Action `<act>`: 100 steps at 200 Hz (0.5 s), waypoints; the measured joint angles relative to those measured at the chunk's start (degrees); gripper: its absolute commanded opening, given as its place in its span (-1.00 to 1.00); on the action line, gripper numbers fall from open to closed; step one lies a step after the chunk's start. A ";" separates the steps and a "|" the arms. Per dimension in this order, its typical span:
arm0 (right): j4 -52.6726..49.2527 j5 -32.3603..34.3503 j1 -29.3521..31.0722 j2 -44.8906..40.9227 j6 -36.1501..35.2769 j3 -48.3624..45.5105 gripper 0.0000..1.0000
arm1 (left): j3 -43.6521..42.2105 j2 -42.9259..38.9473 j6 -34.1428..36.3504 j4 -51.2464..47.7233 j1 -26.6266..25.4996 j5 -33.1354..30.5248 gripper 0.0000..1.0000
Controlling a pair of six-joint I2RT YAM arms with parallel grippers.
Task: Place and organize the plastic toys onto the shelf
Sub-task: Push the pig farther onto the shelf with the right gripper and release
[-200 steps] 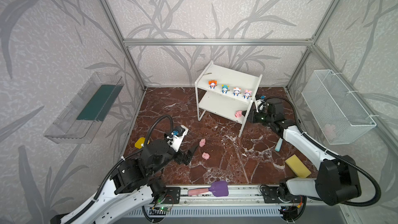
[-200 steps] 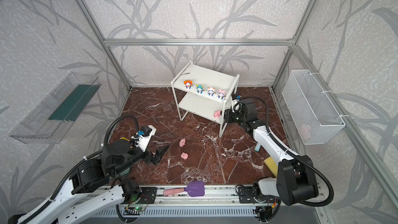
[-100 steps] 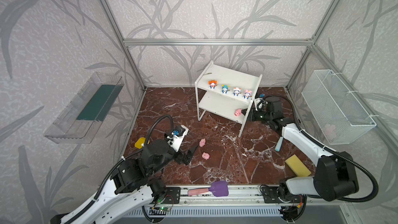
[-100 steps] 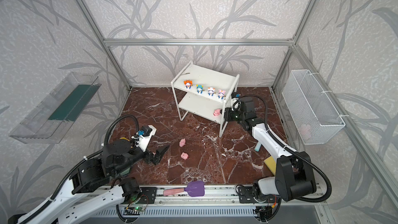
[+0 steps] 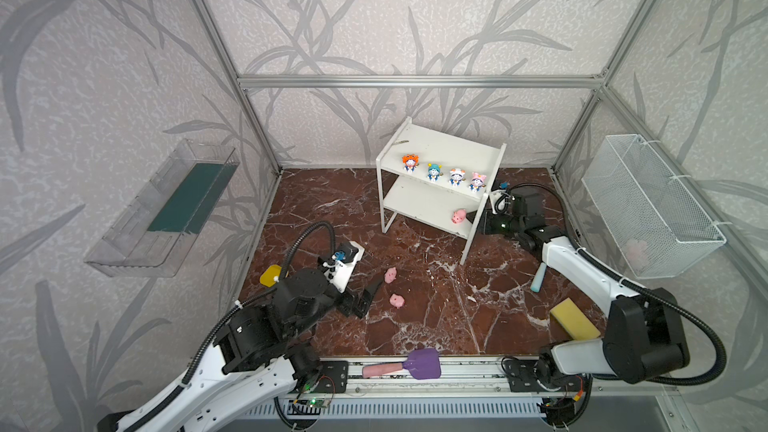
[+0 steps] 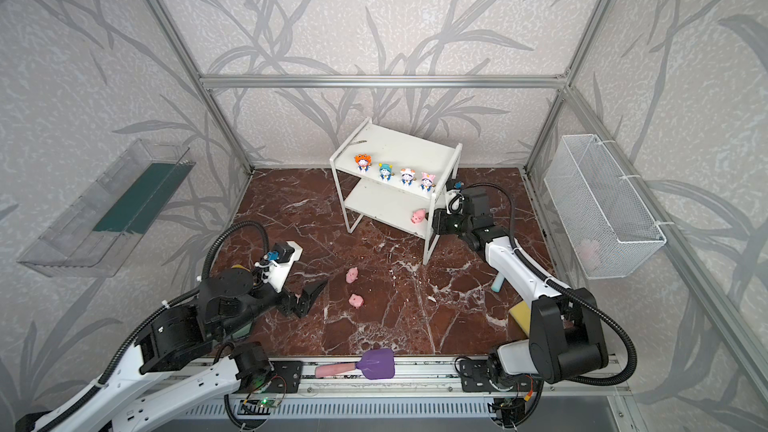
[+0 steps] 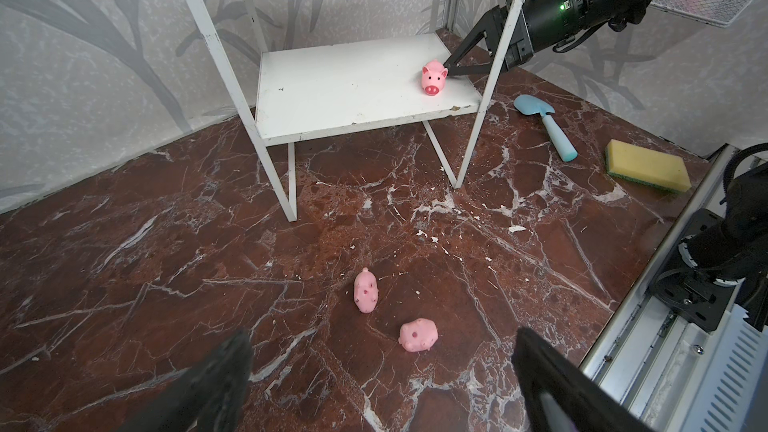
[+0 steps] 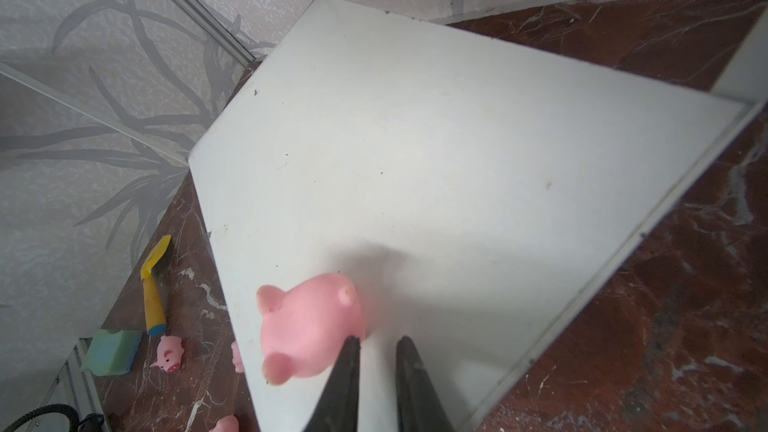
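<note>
Top view: pig (image 5: 459, 216) parked right of centre on shelf (image 5: 419, 201), touched by right gripper (image 5: 471, 218), clamped closed, empty; left gripper (image 5: 372, 290) spread wide.

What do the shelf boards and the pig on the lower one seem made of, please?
Shelf boards: probably painted wood or fibreboard, matte white; edge chips show brown beneath. Pig: likely soft plastic or rubber, smooth matte pink, rounded moulded shape.

The shelf (image 5: 449, 147) is white. The pigs (image 7: 433, 80) are pink. The floor (image 5: 415, 326) is dark red with white lines. The walls (image 5: 374, 14) are grey with leaf shapes. The sponge (image 5: 575, 320) is yellow.
</note>
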 measured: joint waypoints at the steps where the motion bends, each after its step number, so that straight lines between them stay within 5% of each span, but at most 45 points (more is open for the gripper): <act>1: -0.02 0.00 0.00 0.02 0.00 0.04 -0.63 | 0.00 0.00 0.00 0.00 0.00 0.00 0.99; 100: -0.42 0.79 0.00 0.70 -0.42 2.21 -0.63 | 0.00 0.00 -0.02 0.00 0.00 0.00 0.99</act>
